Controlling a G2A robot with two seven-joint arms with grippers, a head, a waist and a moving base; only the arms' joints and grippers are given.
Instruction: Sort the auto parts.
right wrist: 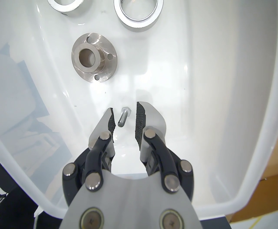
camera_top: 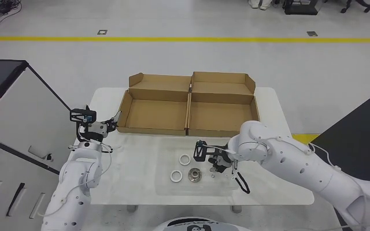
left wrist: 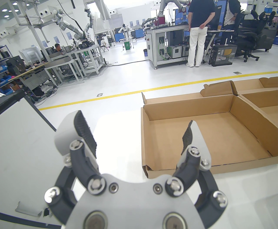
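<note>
A small silver bolt (right wrist: 123,117) lies on the floor of a white tray (right wrist: 249,190). My right gripper (right wrist: 124,108) is open low in the tray, one finger on each side of the bolt, neither pad pressing it. Beyond the bolt sit a round metal flange (right wrist: 94,57) and two metal rings (right wrist: 139,13) (right wrist: 65,6). From above, the right gripper (camera_top: 215,167) is beside the flange (camera_top: 194,174) and the rings (camera_top: 185,159) (camera_top: 176,175). My left gripper (left wrist: 134,119) hangs open and empty by the left cardboard box (left wrist: 206,134), near the table's left edge (camera_top: 114,121).
Two open shallow cardboard boxes (camera_top: 156,115) (camera_top: 222,118) stand side by side at the back of the table, both with bare floors. The tray's raised walls enclose the right gripper. A dark panel (camera_top: 23,86) stands right of the table.
</note>
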